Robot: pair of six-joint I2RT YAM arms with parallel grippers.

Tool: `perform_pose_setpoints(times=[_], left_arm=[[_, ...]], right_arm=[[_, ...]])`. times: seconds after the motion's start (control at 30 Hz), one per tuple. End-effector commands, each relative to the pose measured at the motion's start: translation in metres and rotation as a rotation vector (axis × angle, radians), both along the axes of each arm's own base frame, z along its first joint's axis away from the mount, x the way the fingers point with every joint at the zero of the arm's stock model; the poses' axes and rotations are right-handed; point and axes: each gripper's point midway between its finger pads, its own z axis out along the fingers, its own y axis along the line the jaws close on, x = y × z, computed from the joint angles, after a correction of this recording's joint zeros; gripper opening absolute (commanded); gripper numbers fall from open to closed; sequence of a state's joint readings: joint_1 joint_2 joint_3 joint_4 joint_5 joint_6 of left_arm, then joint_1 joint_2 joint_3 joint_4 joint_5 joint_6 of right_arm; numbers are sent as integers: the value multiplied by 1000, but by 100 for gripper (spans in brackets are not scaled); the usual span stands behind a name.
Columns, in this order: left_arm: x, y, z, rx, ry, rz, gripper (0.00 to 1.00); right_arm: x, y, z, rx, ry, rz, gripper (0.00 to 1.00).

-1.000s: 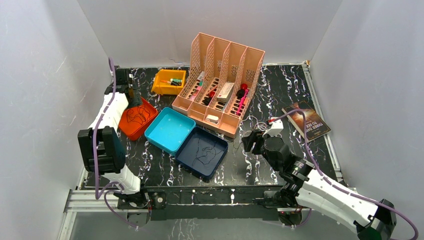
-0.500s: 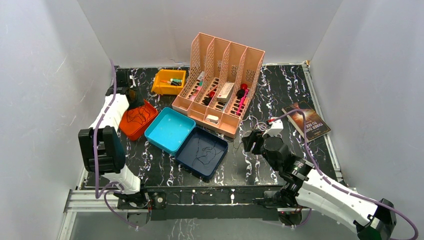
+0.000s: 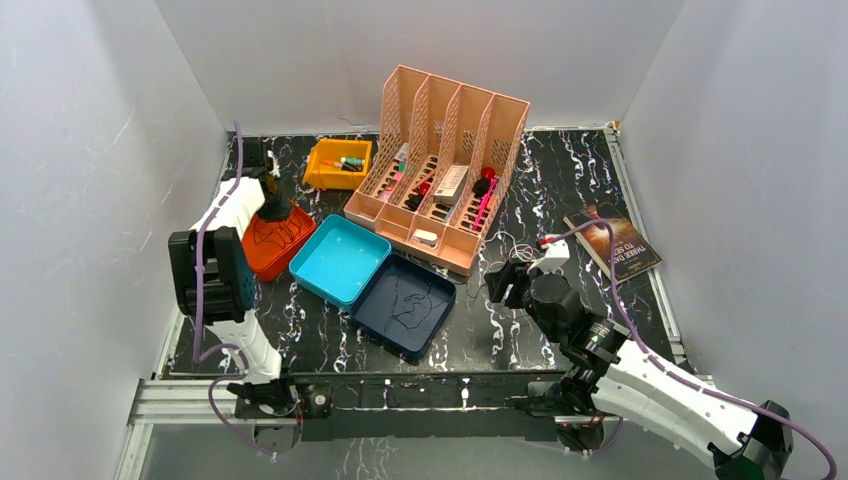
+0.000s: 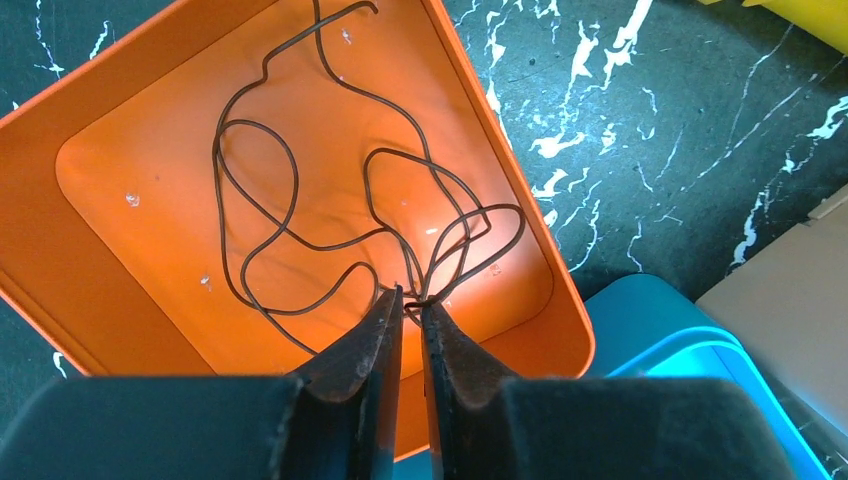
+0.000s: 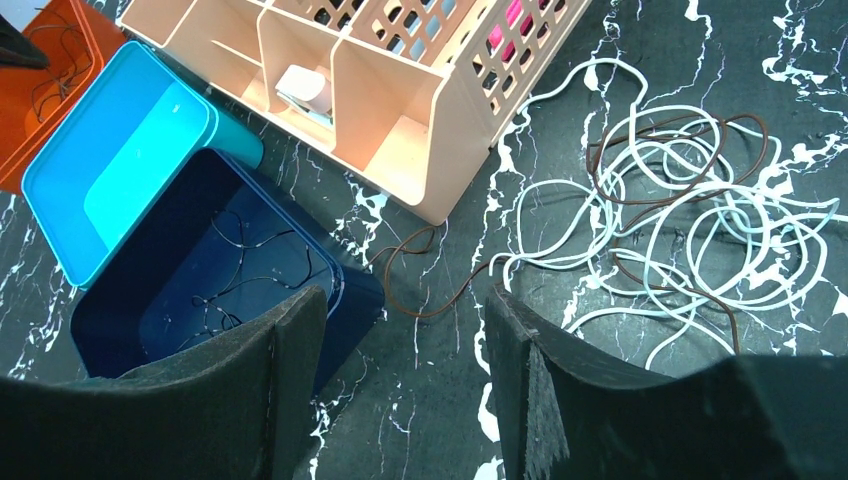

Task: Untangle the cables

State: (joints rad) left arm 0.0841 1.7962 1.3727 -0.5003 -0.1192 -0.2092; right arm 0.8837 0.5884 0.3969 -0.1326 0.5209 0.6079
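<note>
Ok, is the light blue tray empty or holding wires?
Empty. The light blue tray shows a bare floor from above and from the right wrist; nothing lies in it.

- 2 grippers: left gripper (image 4: pixel 410 300), right gripper (image 5: pixel 405 300)
- 4 bins: orange tray (image 4: pixel 120 260) under the left fingertips (image 4: pixel 390 310), light-blue tray (image 3: pixel 340 260), dark-blue tray (image 5: pixel 140 315), yellow bin (image 3: pixel 325 178)
- 1 pink organizer (image 3: pixel 455 115), 4 slots
- 1 book (image 3: pixel 612 241)
- cables (image 5: pixel 680 165): tangle ahead of the right fingers (image 5: pixel 290 340), too knotted to count

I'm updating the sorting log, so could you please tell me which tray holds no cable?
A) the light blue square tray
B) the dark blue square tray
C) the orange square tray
A: the light blue square plastic tray has a bare floor, while thin dark cables lie in the orange square tray and the dark blue square tray.
</note>
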Motion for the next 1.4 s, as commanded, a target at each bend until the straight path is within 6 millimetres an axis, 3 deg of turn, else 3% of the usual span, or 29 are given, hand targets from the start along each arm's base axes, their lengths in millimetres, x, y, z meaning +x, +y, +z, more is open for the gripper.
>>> perform_pose_setpoints(times=[0.0, 0.33, 0.6, 0.67, 0.77, 0.83, 1.07, 1.37], left_arm=[[-1, 10, 5, 34, 32, 13, 11], [2, 8, -15, 15, 105, 2, 5], [2, 7, -23, 10, 134, -6, 6], [3, 8, -16, 19, 119, 0, 9], [4, 9, 9, 22, 49, 17, 28], [1, 12, 23, 41, 18, 30, 34], [-12, 15, 67, 65, -111, 68, 43], [-29, -20, 98, -58, -268, -37, 48]], right_arm=[[4, 1, 18, 48, -32, -21, 68], [3, 3, 17, 65, -22, -16, 67], [2, 4, 17, 74, -17, -10, 67], [2, 4, 17, 74, -17, -9, 68], [2, 4, 18, 74, -18, -10, 67], [2, 4, 18, 67, -18, -10, 68], [7, 0, 24, 35, -39, -32, 67], [18, -18, 22, -119, 55, -163, 67]])
